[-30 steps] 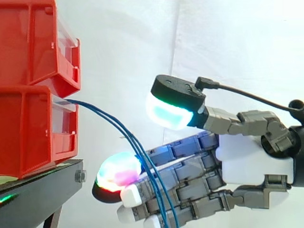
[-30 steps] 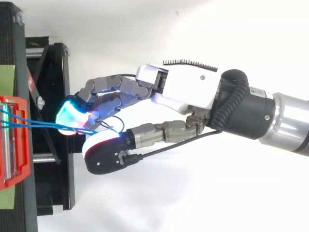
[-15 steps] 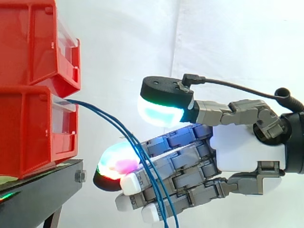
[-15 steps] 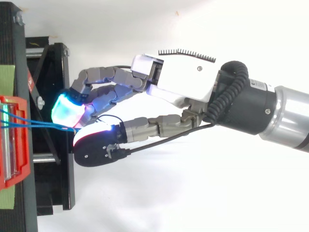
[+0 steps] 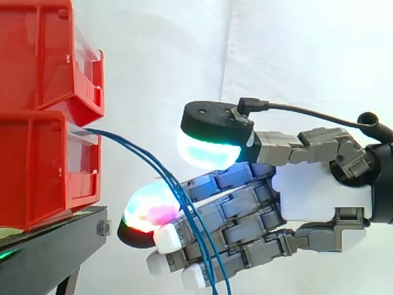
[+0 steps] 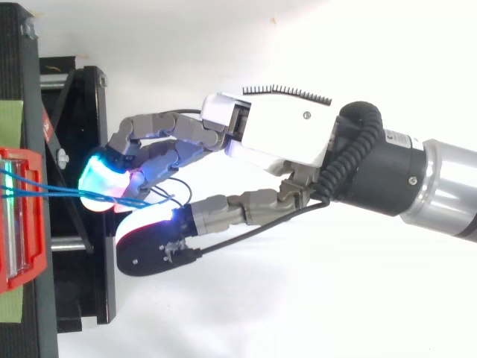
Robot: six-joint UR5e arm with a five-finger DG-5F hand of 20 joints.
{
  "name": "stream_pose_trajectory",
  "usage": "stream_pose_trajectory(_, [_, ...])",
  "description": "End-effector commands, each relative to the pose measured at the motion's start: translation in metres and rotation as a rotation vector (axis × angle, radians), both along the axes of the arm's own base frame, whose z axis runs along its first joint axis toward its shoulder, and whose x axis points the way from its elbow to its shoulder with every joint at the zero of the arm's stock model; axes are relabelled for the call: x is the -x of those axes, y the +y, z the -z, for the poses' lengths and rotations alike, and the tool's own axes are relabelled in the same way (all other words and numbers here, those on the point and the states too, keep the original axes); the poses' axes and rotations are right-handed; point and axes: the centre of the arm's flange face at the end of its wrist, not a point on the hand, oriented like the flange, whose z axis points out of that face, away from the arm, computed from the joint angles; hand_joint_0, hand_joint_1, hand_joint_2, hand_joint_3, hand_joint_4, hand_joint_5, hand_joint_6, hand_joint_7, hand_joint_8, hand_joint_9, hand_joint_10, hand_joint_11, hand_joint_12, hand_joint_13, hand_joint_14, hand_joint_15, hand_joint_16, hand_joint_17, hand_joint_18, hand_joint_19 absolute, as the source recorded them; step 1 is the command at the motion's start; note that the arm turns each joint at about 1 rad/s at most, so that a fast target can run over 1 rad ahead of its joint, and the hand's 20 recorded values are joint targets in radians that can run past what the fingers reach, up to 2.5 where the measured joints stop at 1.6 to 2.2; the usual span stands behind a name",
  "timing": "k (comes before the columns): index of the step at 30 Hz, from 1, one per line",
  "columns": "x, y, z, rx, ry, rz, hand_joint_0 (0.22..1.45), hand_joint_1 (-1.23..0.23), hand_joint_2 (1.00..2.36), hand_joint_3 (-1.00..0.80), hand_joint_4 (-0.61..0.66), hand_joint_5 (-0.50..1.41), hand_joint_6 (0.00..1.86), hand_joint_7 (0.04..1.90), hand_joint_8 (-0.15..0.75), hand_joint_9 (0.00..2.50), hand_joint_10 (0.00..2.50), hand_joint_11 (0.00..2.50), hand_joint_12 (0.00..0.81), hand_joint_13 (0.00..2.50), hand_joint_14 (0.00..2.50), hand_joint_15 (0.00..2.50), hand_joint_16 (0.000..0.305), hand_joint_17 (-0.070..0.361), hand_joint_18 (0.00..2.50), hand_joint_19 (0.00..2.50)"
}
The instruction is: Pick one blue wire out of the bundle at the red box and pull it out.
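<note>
Three thin blue wires (image 5: 153, 166) leave the clear front of the lower red box (image 5: 37, 166) and slope down to the right. They cross the front of my hand's (image 5: 319, 196) outstretched fingers and run off the bottom edge. The hand is open. Its glowing fingertip (image 5: 147, 212) lies just behind the wires, and the thumb pad (image 5: 209, 150) hovers above with a clear gap. In the top view the wires (image 6: 45, 192) reach the cyan fingertip (image 6: 100, 179), and a small wire loop shows between the fingers and the thumb (image 6: 149, 250).
A second red bin (image 5: 43, 55) is stacked on the lower one. Both rest on a black stand (image 5: 49, 246) whose frame (image 6: 82, 149) lies under the fingertips. A white curtain hangs behind, and the arm comes in from the right.
The hand has moved left toward the box, so its fingertips lie further along the wires. In the top view the thumb has swung a little away from the fingers.
</note>
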Motion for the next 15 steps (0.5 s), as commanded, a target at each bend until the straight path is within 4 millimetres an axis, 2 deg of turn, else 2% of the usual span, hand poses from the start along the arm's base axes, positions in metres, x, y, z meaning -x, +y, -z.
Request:
stream_pose_trajectory(1, [-0.0003,0.0029,-0.0004,0.057,0.015,-0.009,0.58,-0.72,1.02,-0.28,0.28,-0.12,0.5,1.22,0.335,0.62,0.01,0.34,0.432,0.48,0.0,0.14,0.057,0.127,0.51,0.33])
stream_pose_trajectory(5, [-0.0003,0.0029,-0.0004,0.073,0.019,-0.009,0.58,-0.72,1.01,-0.28,0.28,-0.13,0.52,1.19,0.336,0.63,0.01,0.35,0.432,0.48,0.0,0.13,0.057,0.127,0.52,0.33])
stream_pose_trajectory(7, [-0.0045,-0.0001,-0.0098,0.072,0.003,0.0,0.58,-0.73,1.01,-0.28,0.27,-0.13,0.53,1.2,0.336,0.63,0.01,0.35,0.432,0.49,0.0,0.14,0.057,0.127,0.52,0.33])
stream_pose_trajectory(15, [-0.0036,-0.005,-0.0091,0.07,0.01,0.005,0.58,-0.73,1.02,-0.28,0.27,-0.13,0.53,1.19,0.337,0.63,0.01,0.34,0.432,0.49,0.0,0.13,0.057,0.128,0.53,0.34])
